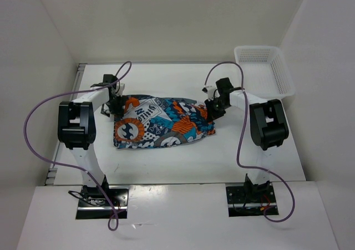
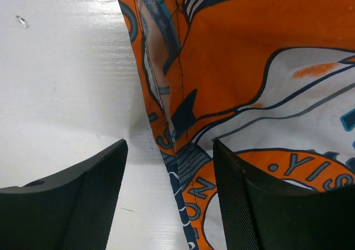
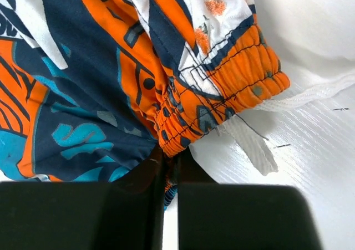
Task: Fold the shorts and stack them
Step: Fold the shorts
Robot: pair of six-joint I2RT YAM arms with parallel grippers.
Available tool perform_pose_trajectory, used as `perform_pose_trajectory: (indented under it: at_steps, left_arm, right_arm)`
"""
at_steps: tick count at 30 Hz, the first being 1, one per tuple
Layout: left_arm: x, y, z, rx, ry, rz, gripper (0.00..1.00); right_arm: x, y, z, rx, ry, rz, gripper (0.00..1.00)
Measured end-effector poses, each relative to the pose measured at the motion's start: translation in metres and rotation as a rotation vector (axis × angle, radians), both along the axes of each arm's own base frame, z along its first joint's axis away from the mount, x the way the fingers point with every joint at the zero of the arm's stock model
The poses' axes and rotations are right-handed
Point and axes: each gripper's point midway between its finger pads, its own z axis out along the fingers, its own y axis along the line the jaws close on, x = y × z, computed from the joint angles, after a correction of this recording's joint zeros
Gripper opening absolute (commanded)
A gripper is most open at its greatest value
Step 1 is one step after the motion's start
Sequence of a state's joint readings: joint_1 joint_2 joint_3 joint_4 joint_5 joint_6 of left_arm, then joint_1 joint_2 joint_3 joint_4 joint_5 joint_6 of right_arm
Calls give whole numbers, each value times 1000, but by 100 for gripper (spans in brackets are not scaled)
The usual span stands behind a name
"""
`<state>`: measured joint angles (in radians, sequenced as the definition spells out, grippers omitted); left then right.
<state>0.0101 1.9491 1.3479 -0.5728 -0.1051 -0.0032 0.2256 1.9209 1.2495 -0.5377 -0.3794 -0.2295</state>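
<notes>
The printed shorts (image 1: 161, 122) lie on the white table (image 1: 260, 161), between the two arms. My left gripper (image 1: 115, 107) is at their left end. In the left wrist view it (image 2: 169, 167) is open, with the hem of the shorts (image 2: 233, 72) running between the fingers, one finger over the fabric and one over bare table. My right gripper (image 1: 213, 108) is at their right end. In the right wrist view it (image 3: 171, 175) is shut on the orange elastic waistband of the shorts (image 3: 183, 117). A white drawstring (image 3: 252, 144) trails onto the table.
A white mesh basket (image 1: 266, 67) stands at the back right corner. White walls (image 1: 33, 67) close in the table on the left, back and right. Purple cables (image 1: 33, 133) loop from both arms.
</notes>
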Motion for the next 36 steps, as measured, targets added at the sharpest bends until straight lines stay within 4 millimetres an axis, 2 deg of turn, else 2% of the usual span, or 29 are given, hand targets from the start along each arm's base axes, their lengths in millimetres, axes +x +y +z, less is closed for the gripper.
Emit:
perform_pose_trajectory:
  at_steps: [3,6,10,13,15,19,23,26,28,30,32,33,36]
  left_arm:
    - [0,-2,0,-10,0,-4,71]
    - [0,-6,-1,-33,2,-10,71]
    - [0,-14,0,-48,2,-30,71]
    - [4,-29,3,-50,-9,-67,72]
    - [8,-45,7,-53,-23,-106,72]
    - [16,-90,19,-77,-60,-211,73]
    - [35,-130,28,-114,-101,-294,73]
    - [49,-141,27,-119,-117,-311,73]
    - [51,-147,31,-125,-128,-322,73]
    - [52,-158,42,-151,-158,-347,72]
    - [50,-181,58,-200,-194,-399,70]
    - [50,-199,71,-230,-213,-438,67]
    - [66,-255,106,-323,-297,-550,66]
  right_arm:
    - [0,-1,3,-7,-4,7,0]
    - [1,-8,16,-24,-18,7,0]
    - [11,-27,48,-35,-68,-14,0]
    - [14,-44,72,-67,-105,-22,0]
    - [12,-54,83,-97,-111,-21,0]
    - [9,-69,98,-182,-108,-26,0]
    - [19,-76,125,-220,-145,-57,0]
    - [31,-79,147,-228,-207,-81,0]
    - [32,-81,153,-236,-225,-90,0]
    - [31,-82,154,-245,-223,-95,0]
    - [29,-84,151,-252,-215,-99,0]
    - [28,-84,150,-255,-209,-100,0]
    - [27,-86,148,-263,-201,-101,0]
